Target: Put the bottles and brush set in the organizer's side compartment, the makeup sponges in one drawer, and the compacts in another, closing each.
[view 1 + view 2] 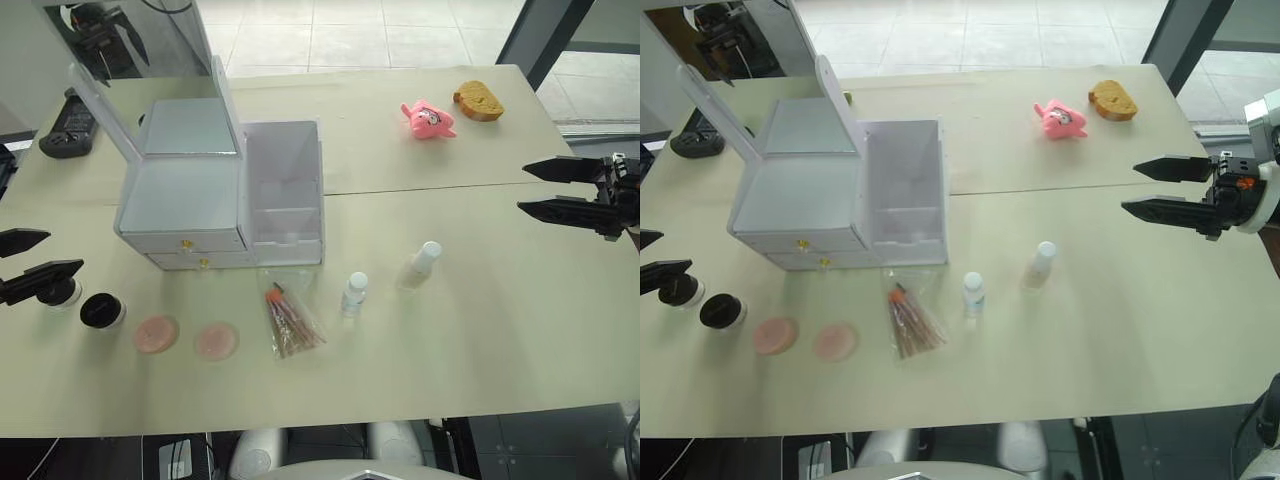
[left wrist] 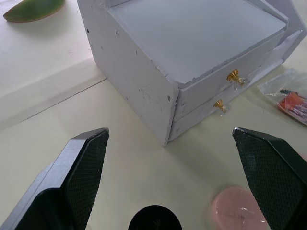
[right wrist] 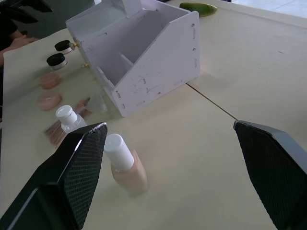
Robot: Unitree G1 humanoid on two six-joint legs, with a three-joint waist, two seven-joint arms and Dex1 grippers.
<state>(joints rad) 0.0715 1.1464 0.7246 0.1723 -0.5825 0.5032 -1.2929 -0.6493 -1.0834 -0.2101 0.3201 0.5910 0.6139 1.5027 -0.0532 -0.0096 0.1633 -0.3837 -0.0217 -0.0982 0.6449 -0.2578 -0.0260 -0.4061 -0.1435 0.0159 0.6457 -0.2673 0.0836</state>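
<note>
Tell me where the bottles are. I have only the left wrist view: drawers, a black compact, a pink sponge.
Observer: Both stand upright on the table in front of the organizer's right side. The small clear bottle is just right of the brush set, and the beige bottle is further right.
Operator: Is the side compartment free?
Observer: The side compartment looks empty, open at the top.
Operator: And the right tool?
Observer: The right tool is open and holds nothing. It hovers near the table's right edge, well apart from the bottles.
</note>
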